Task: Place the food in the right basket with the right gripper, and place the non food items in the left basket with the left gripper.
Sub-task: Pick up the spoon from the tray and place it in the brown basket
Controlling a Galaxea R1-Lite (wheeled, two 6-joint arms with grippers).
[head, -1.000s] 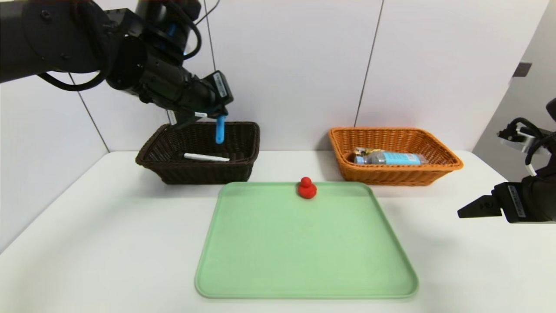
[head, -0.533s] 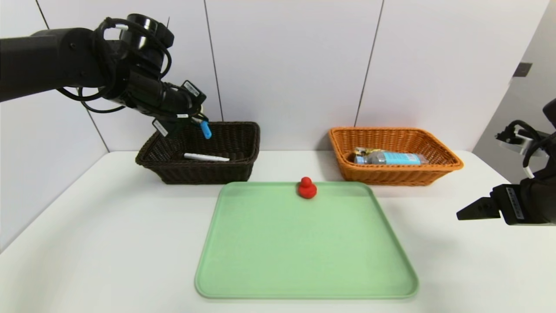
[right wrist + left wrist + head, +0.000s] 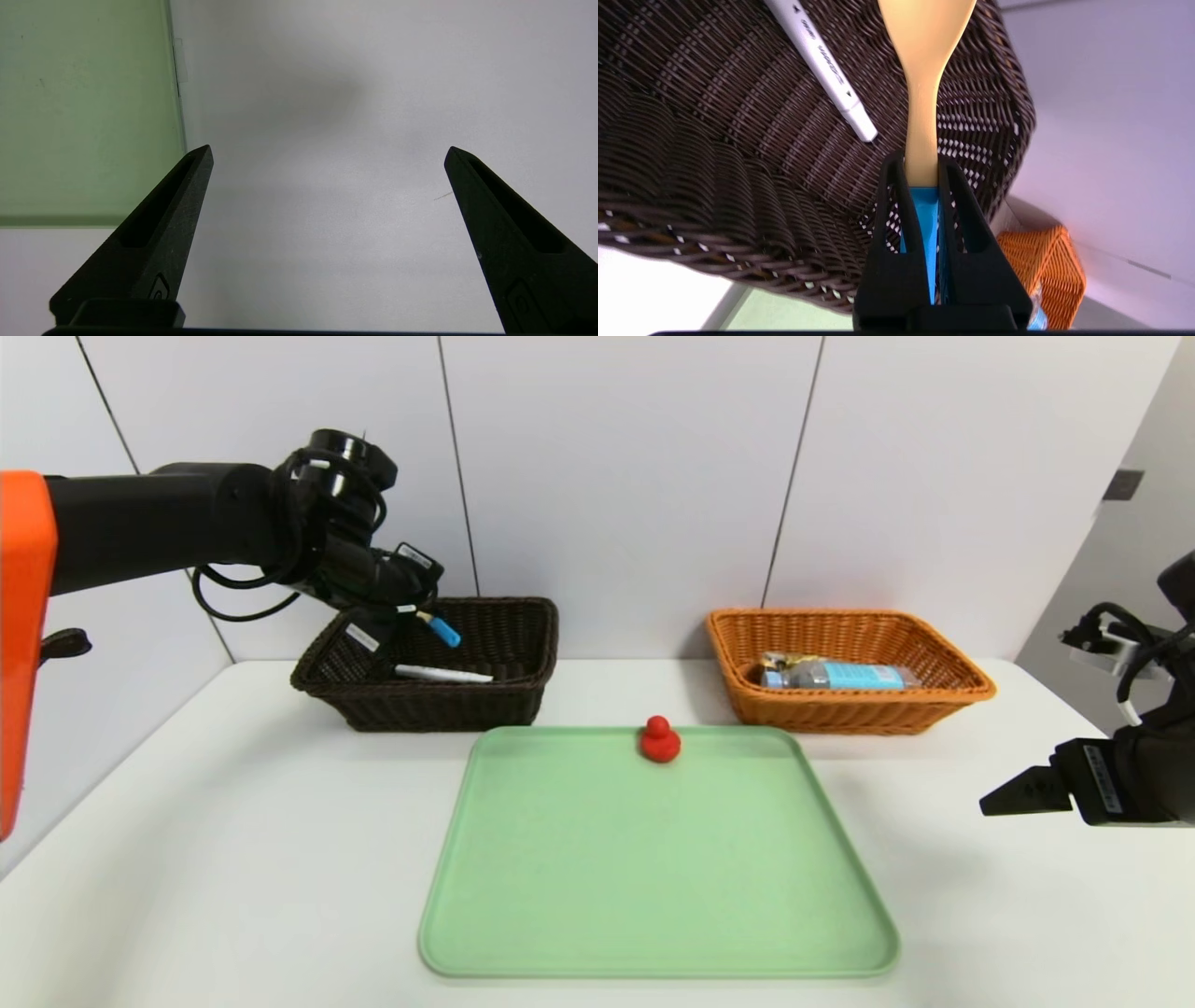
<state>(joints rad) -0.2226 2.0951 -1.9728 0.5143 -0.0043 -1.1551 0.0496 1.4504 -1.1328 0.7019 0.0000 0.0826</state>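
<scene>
My left gripper [image 3: 397,616] hangs over the dark brown left basket [image 3: 439,709], shut on a spoon with a blue handle [image 3: 445,633]. In the left wrist view the fingers [image 3: 896,196] clamp the handle and the beige spoon head [image 3: 924,42] sticks out over the basket's weave [image 3: 714,140]. A white marker [image 3: 443,674] lies in that basket. A red toy duck [image 3: 659,740] sits at the far edge of the green tray [image 3: 653,896]. The orange right basket [image 3: 845,717] holds a bottle with a blue label [image 3: 836,675]. My right gripper [image 3: 327,151] is open above bare table.
The white table [image 3: 233,821] ends at a white panelled wall behind both baskets. My right gripper [image 3: 1013,796] hovers off the tray's right side. The tray's corner [image 3: 84,116] shows in the right wrist view.
The left arm has swung left and down toward the dark basket. The spoon's blue handle went from hanging straight down to tilted. The right arm barely moved.
</scene>
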